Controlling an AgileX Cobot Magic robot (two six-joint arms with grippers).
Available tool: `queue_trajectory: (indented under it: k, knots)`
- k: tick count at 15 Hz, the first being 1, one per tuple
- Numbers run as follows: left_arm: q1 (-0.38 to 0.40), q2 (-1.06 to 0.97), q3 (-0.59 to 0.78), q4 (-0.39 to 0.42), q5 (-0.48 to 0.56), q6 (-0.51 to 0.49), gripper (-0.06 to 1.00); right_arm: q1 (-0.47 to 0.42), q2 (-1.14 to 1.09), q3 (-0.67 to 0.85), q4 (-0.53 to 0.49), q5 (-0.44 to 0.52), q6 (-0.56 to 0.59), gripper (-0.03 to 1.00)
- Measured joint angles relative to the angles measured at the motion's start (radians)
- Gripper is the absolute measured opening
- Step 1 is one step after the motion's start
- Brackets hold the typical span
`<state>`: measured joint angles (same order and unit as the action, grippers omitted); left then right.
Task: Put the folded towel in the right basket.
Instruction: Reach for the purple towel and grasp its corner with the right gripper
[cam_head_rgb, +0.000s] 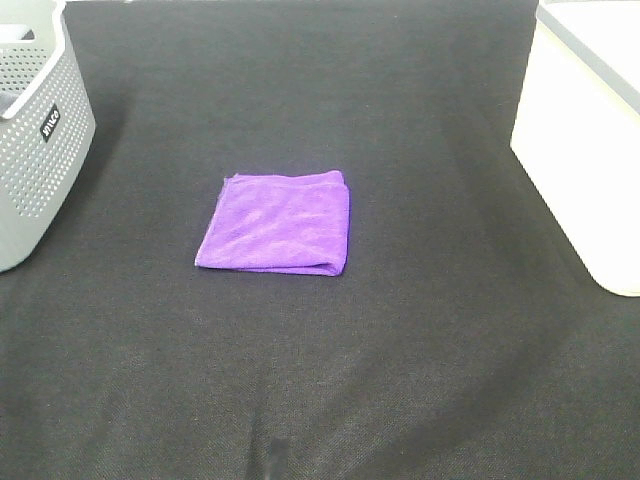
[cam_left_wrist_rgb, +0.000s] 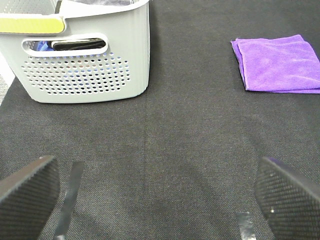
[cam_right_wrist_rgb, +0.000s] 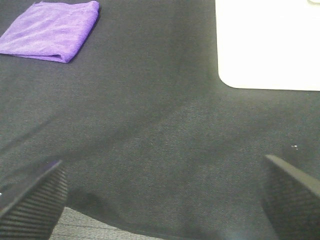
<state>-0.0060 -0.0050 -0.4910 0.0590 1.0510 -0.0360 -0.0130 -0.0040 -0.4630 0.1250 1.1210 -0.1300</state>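
Observation:
A folded purple towel (cam_head_rgb: 277, 222) lies flat on the black cloth in the middle of the table. It also shows in the left wrist view (cam_left_wrist_rgb: 279, 63) and the right wrist view (cam_right_wrist_rgb: 50, 30). The right basket (cam_head_rgb: 592, 130) is white and stands at the right edge; its wall shows in the right wrist view (cam_right_wrist_rgb: 267, 45). My left gripper (cam_left_wrist_rgb: 157, 200) is open and empty, well short of the towel. My right gripper (cam_right_wrist_rgb: 162, 200) is open and empty, near the table's front edge. Neither arm shows in the exterior high view.
A grey perforated basket (cam_head_rgb: 35, 130) stands at the left edge; the left wrist view (cam_left_wrist_rgb: 85, 55) shows dark items inside it. The black cloth (cam_head_rgb: 330, 380) covers the whole table.

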Motion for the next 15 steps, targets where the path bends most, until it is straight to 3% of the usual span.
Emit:
queue_trajectory:
  k: [4, 7, 13, 15]
  knots:
    - [0.0, 0.0, 0.0, 0.0, 0.0, 0.0, 0.99, 0.0, 0.004, 0.0, -0.036, 0.0, 0.0, 0.98]
    - [0.0, 0.0, 0.0, 0.0, 0.0, 0.0, 0.99, 0.0, 0.195, -0.042, -0.042, -0.005, 0.001, 0.98]
    - [0.0, 0.0, 0.0, 0.0, 0.0, 0.0, 0.99, 0.0, 1.086, -0.676, 0.084, 0.019, 0.024, 0.97]
    - [0.0, 0.0, 0.0, 0.0, 0.0, 0.0, 0.99, 0.011, 1.325, -0.814, 0.3, 0.009, -0.029, 0.97]
